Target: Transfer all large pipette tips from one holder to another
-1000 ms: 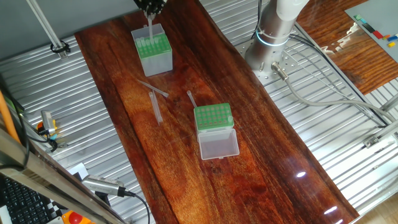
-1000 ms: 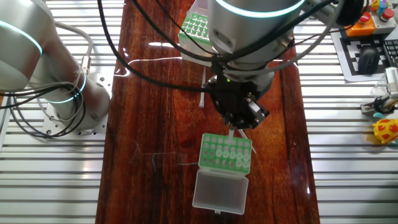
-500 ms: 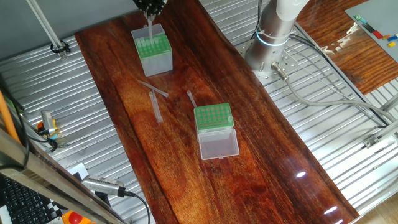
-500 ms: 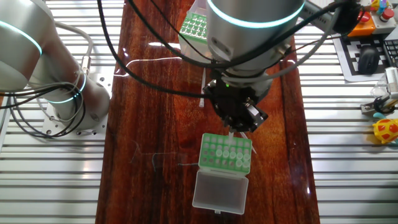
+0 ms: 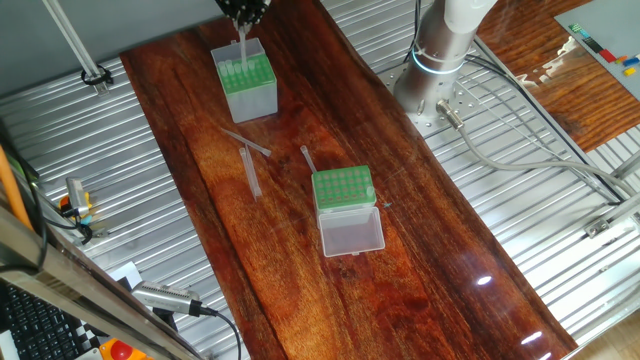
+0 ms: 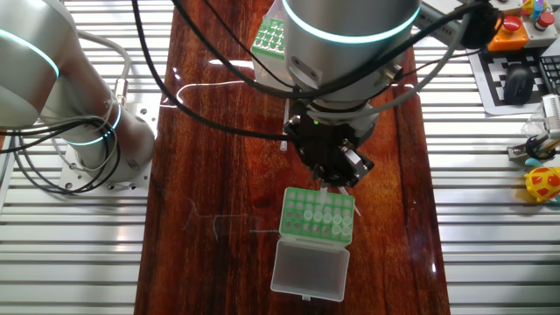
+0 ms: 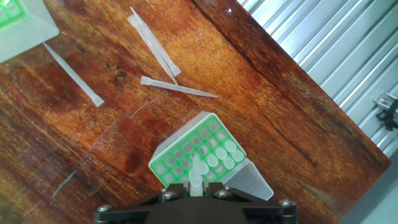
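My gripper [image 7: 197, 186] is shut on a pale pipette tip [image 7: 197, 173], held upright over the green top of the taller translucent box [image 7: 184, 154]. Several tips [image 7: 223, 155] stand in that box along one side. In one fixed view the gripper [image 5: 242, 18] hangs above the box [image 5: 246, 84] with the tip [image 5: 241, 45] pointing down at it. The low green rack [image 5: 342, 188] with its clear lid [image 5: 351, 232] open lies nearer the table's middle. Four loose tips [image 5: 251, 172] lie on the wood between the two holders.
The wooden table [image 5: 420, 240] is flanked by ribbed metal surfaces [image 5: 520, 230]. The arm's base [image 5: 435, 60] stands at the right of the table. Cables [image 6: 210, 83] hang across the wood in the other fixed view.
In the other fixed view the hand has stayed almost still over the box, still holding the tip. Nothing on the table has moved.
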Controlling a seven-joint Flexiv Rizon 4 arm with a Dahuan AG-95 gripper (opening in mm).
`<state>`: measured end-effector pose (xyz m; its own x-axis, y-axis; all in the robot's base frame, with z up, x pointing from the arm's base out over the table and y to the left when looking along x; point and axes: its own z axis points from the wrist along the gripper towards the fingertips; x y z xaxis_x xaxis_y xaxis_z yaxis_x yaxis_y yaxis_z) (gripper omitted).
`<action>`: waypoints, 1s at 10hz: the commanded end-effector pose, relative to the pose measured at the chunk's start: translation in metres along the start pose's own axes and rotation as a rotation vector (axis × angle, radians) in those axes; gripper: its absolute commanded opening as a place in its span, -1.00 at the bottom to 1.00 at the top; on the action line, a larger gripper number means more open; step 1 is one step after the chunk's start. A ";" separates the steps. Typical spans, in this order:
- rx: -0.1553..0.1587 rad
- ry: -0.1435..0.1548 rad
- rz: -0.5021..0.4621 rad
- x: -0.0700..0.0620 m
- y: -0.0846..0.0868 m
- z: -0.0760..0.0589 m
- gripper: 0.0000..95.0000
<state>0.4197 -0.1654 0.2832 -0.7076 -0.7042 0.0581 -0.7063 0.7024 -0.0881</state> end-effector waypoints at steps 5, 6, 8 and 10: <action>0.000 -0.010 -0.005 0.003 0.002 0.006 -1.00; 0.002 -0.012 -0.002 0.001 0.001 0.011 -1.00; 0.003 -0.023 -0.008 -0.003 -0.001 0.020 -1.00; 0.004 -0.030 -0.015 -0.006 -0.005 0.029 -1.00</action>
<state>0.4287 -0.1688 0.2527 -0.6957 -0.7178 0.0279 -0.7168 0.6912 -0.0916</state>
